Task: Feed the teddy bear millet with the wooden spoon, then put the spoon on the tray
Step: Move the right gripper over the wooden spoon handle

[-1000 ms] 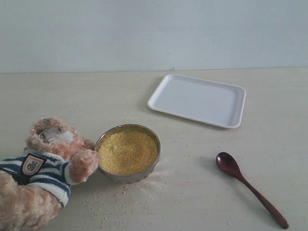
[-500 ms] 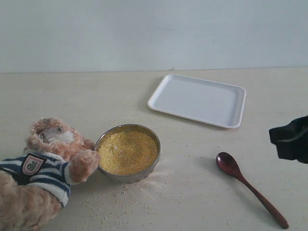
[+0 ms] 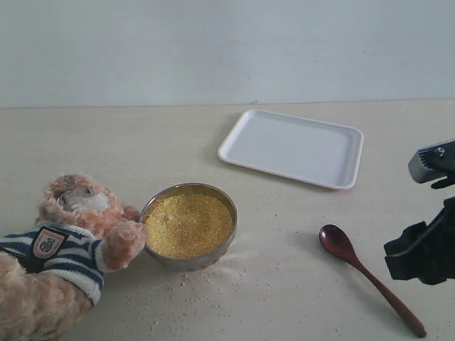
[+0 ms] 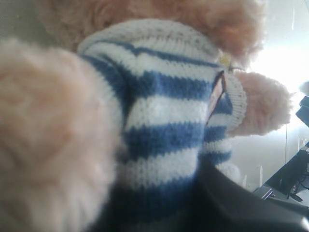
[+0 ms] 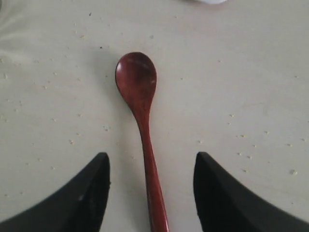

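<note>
The bear lies at 8 o'clock on the table, one paw against the bowl. Whether the left gripper, close against its shirt, is spread or pinching cannot be told. The tray sits at 1 o'clock from the bowl, which holds the millet. The right gripper hovers with fingers spread around the handle of the spoon, at 4 o'clock, touching neither.
</note>
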Robot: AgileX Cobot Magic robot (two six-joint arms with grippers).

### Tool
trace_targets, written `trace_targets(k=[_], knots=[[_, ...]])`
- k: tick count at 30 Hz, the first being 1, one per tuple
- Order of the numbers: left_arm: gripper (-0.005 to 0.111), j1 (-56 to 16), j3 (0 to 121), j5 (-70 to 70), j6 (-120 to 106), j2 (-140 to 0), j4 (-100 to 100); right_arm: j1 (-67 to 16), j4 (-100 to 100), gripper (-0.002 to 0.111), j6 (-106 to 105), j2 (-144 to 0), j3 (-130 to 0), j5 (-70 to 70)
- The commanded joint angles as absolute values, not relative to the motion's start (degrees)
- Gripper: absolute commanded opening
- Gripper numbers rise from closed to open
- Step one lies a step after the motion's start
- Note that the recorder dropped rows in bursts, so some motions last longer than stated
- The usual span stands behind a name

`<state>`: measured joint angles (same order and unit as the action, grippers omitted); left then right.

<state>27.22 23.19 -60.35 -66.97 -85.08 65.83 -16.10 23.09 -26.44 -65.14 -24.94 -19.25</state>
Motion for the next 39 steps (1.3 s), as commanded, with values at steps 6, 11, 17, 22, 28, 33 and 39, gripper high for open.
trace_targets(k=[6, 11, 17, 22, 28, 33, 39], knots=[[0.005, 27.4, 23.4, -61.4, -67.1, -84.7, 66.5, -16.0, 26.3, 0.053, -30.5, -65.8, -21.3, -14.3], [0.005, 27.4, 23.4, -61.4, -67.1, -84.7, 66.5, -16.0, 26.3, 0.053, -30.8, -65.8, -21.3, -14.6], [0.005, 27.4, 23.4, -61.4, -67.1, -84.7, 66.5, -16.0, 26.3, 0.053, -32.5, -65.8, -21.3, -15.9], [0.005, 27.4, 23.4, -61.4, -67.1, -84.7, 66.5, -16.0, 26.6, 0.053, -36.8, -65.8, -21.3, -18.2], [0.005, 27.4, 23.4, -61.4, -67.1, -84.7, 66.5, -16.4, 16.3, 0.053, -22.0, -65.8, -21.3, -17.1], [0.005, 27.4, 23.4, -61.4, -67.1, -84.7, 66.5, -20.7, -7.1, 0.053, 4.6, -65.8, -21.3, -18.0], [0.005, 27.4, 23.4, -61.4, -67.1, -84.7, 66.5, -25.9, -6.7, 0.053, 5.1, -66.0, -17.4, -11.3]])
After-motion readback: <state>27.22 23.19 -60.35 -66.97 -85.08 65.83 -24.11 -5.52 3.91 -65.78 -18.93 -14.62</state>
